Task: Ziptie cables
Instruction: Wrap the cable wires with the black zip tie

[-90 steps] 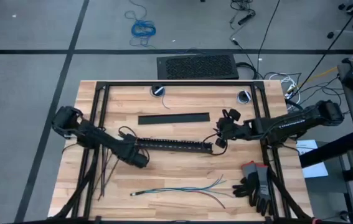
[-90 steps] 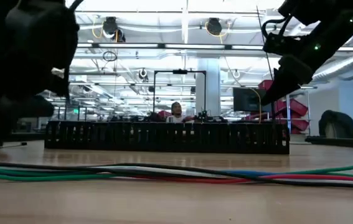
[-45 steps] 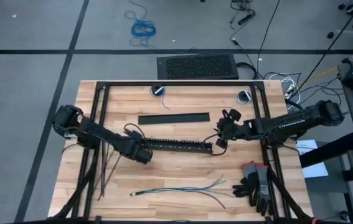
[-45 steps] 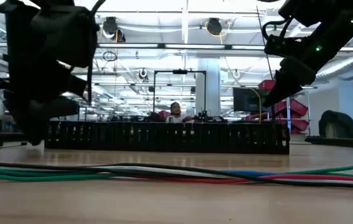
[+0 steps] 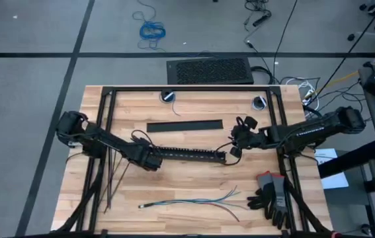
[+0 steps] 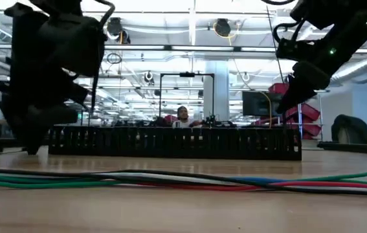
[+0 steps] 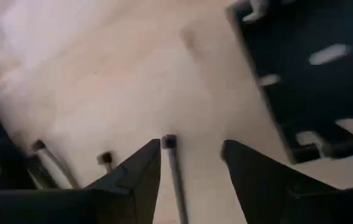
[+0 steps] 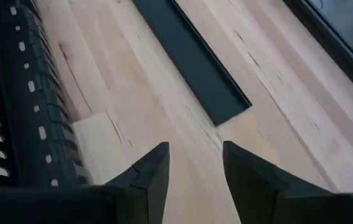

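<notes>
**Both pincers at the slotted bar, wires untouched**

The left pincer [image 5: 153,160] hovers at the left end of the black slotted bar [image 5: 190,155], fingers [image 7: 136,177] spread with a thin black strip between them (not pinched). The right pincer [image 5: 233,147] hangs at the bar's right end, fingers [image 8: 145,174] spread and empty over the wooden surface [image 5: 194,109]. The cables [image 5: 194,200] lie loose near the front edge, well apart from both. The zipties [image 5: 111,180] lie under the left arm.
</notes>
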Controlling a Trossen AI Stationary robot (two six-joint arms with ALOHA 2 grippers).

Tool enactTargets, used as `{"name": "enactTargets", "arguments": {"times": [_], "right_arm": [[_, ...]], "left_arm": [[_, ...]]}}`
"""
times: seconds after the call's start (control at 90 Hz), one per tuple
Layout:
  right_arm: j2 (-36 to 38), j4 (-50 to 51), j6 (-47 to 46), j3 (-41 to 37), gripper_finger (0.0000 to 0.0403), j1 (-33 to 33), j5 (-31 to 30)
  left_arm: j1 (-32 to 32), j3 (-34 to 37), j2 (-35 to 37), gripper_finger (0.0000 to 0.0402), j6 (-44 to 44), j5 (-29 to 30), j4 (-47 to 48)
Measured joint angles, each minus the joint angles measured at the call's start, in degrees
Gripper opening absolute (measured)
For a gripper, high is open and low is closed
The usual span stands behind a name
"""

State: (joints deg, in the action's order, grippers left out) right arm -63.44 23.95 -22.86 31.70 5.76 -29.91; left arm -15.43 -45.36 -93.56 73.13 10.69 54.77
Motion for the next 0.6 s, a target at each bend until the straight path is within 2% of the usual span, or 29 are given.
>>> {"name": "enactTargets", "arguments": {"times": [0.433,0.6], "right_arm": [[0.0,1.46,-1.57,0.02,0.0141,0.35,-0.24],[0.0,1.21,-1.57,0.02,0.0141,0.35,-0.25]], "left_arm": [[0.85,2.62,2.38,0.0182,3.09,-2.07,2.2],[1.17,4.73,2.97,0.0182,3.05,-0.35,-0.64]]}}
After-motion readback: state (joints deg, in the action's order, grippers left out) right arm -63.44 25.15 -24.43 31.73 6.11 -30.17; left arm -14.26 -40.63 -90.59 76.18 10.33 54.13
